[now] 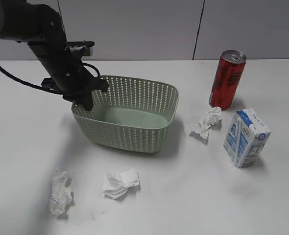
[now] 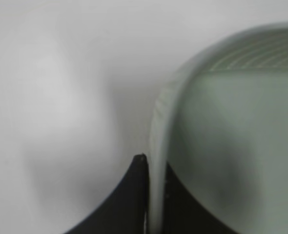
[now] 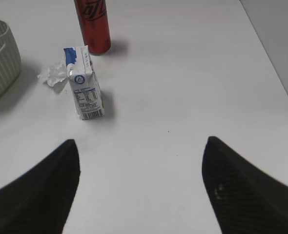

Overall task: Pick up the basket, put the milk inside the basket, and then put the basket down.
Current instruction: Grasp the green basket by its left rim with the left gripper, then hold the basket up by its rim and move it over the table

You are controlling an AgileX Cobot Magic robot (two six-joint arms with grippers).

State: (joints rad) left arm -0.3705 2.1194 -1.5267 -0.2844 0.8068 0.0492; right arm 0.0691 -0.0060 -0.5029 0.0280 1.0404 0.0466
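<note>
Basket (image 1: 134, 128) rim pinched at its left end by left tool (image 1: 85, 100), right tool (image 3: 140, 187) spread wide above table (image 3: 183, 97), milk (image 3: 85, 83) upright beside red can (image 3: 92, 24).

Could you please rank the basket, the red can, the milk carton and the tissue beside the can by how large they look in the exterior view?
1. basket, clearly largest.
2-3. red can and milk carton: too alike to rank; the carton is nearer.
4. crumpled tissue, smallest.
</note>
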